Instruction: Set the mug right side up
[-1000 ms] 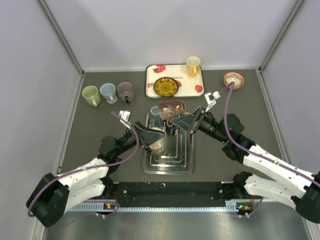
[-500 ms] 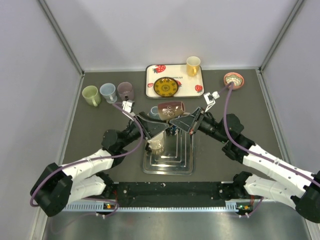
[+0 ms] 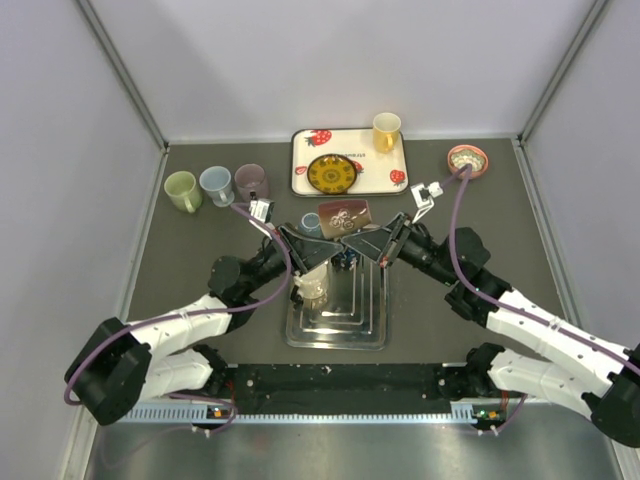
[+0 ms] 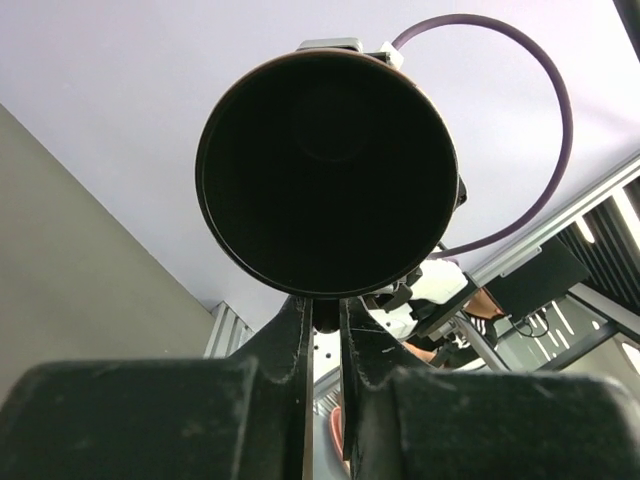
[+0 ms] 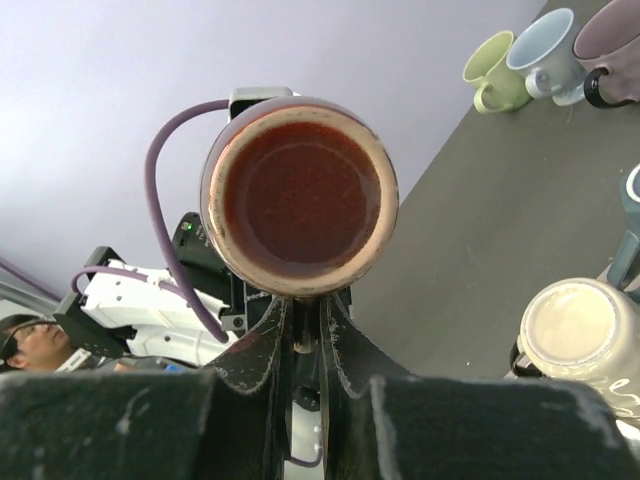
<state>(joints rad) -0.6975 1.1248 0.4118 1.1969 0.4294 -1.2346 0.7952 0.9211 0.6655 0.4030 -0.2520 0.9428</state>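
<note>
The patterned brown mug hangs on its side in the air, clear of the surface, caught between the two end effectors. Directly beneath them lies a stepped metal tray. An upturned cream mug stands on it just below the left end effector, so there is little room downward on that side. A blue mug sits just beyond the left fingers, partly hidden by them. Past the held mug, the near rim of the strawberry tray lies close. That tray carries a dark patterned plate and a yellow mug.

Well to the left of the left end effector, a green mug, a pale blue mug and a mauve mug stand in a row, with bare surface between them and the forearm. Far to the right of the right end effector, a small pink bowl sits near the enclosure wall, and the surface beside that forearm is open.

Both arms reach forward and inward, their forearms meeting in a V above the metal tray. The left end effector looks straight into the mug's dark mouth, its fingers pressed nearly together and pinching the handle. The right end effector faces the mug's reddish base, with its fingers squeezed tight at the lower edge. The part they grip, possibly the handle, is hidden.
</note>
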